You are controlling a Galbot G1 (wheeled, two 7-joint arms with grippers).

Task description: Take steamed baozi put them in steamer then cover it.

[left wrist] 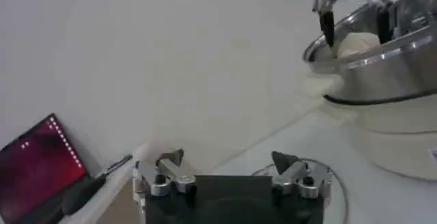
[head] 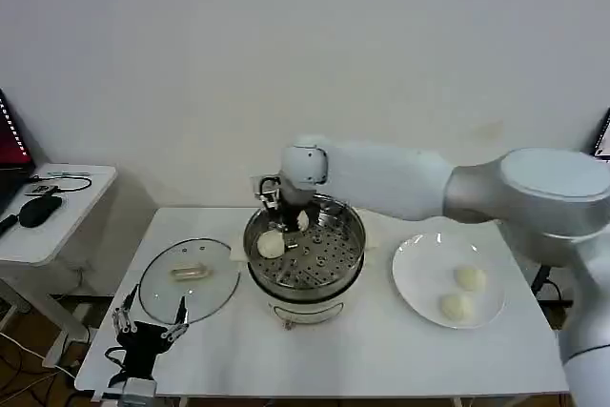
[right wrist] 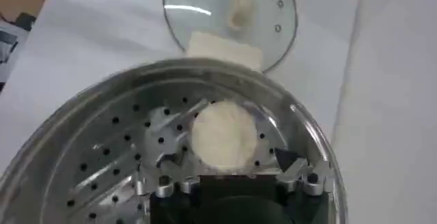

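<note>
Head view: the right gripper (head: 283,219) hung over the steamer (head: 305,253), fingers spread around one baozi (head: 272,245) on its tray; cover (head: 190,278) beside steamer; left gripper (head: 150,320) spread, near cover; no legible writing.

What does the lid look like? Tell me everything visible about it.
The lid is a round clear glass disc with a thin metal rim and a pale oblong handle at its centre; two small vent holes show in the right wrist view. It lies flat on the white table, handle up, beside the steamer on the robot's left, near but apart from it. The left tool hovers well above the table, open.
</note>
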